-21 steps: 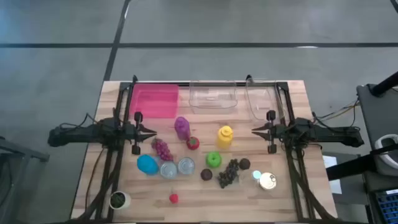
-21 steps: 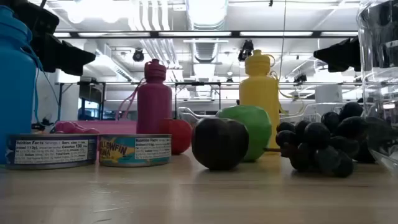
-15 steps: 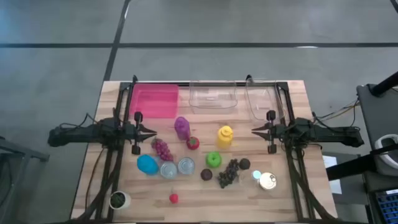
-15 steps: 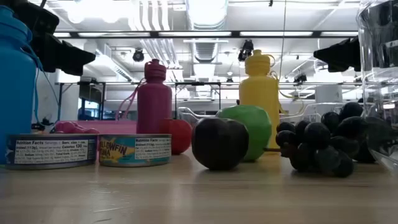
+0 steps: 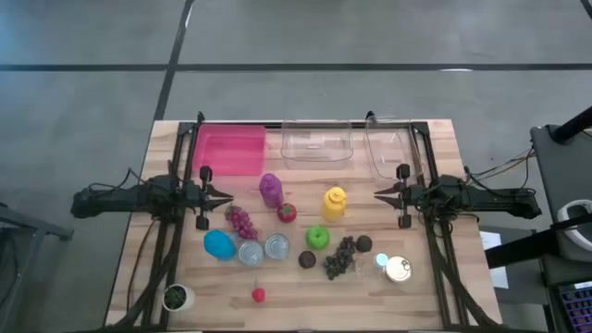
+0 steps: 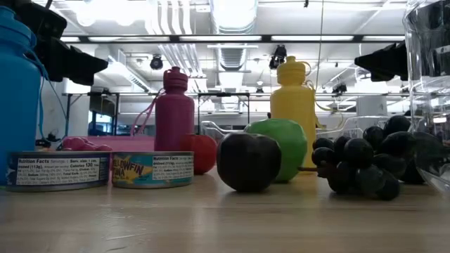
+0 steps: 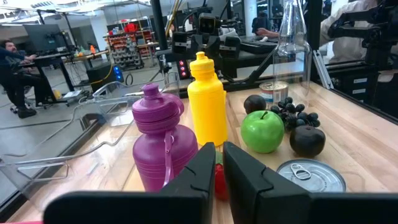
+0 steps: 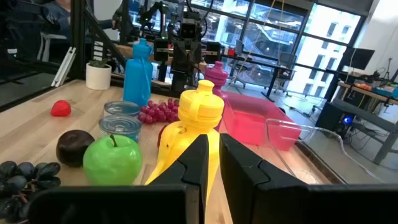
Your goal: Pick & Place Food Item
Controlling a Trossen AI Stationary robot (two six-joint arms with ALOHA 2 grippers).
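Food items lie mid-table: a green apple point(image 5: 317, 237), a red fruit point(image 5: 288, 212), purple grapes point(image 5: 241, 222), dark grapes point(image 5: 340, 257), a dark plum point(image 5: 307, 259) and a small red piece point(image 5: 258, 295). All of them rest on the wood. My left gripper point(image 5: 222, 196) hovers shut at the table's left, pointing level toward the purple bottle point(image 7: 163, 146). My right gripper point(image 5: 377, 194) hovers shut at the right, pointing level toward the yellow bottle point(image 8: 194, 134). Neither gripper has anything between its fingers.
A pink bin point(image 5: 228, 151) and two clear containers point(image 5: 317, 143) point(image 5: 388, 148) line the far edge. A blue bottle point(image 5: 219, 244), two tins point(image 5: 251, 252) point(image 5: 277, 246), another tin point(image 5: 398, 269) and a small plant pot point(image 5: 176, 297) stand nearer the front edge.
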